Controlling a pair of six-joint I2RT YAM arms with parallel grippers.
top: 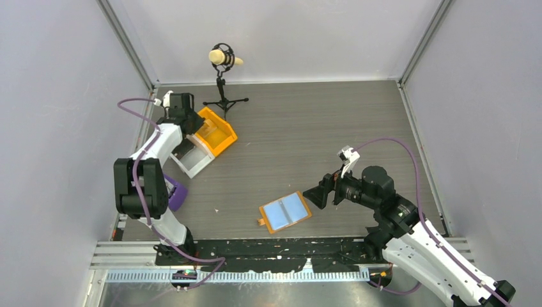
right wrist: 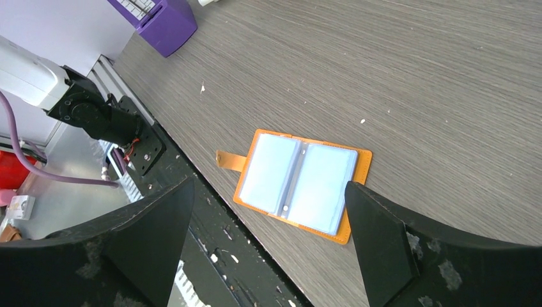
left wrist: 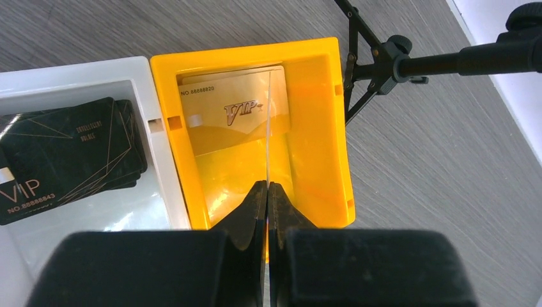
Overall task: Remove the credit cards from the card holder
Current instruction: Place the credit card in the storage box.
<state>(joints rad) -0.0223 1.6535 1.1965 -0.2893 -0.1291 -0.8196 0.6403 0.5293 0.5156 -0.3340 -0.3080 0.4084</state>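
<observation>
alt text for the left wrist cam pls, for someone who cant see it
The left gripper, shut on a thin card seen edge-on, hangs over a yellow bin with a gold VIP card lying in it. A white bin to its left holds black cards; a black tripod stand is on the table at upper right.

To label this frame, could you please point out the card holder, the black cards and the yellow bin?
card holder [right wrist: 323, 185]: right wrist view, right blue pocket panel.
black cards [left wrist: 70, 153]: left wrist view, top card's face.
yellow bin [left wrist: 316, 128]: left wrist view, right inner wall.
</observation>
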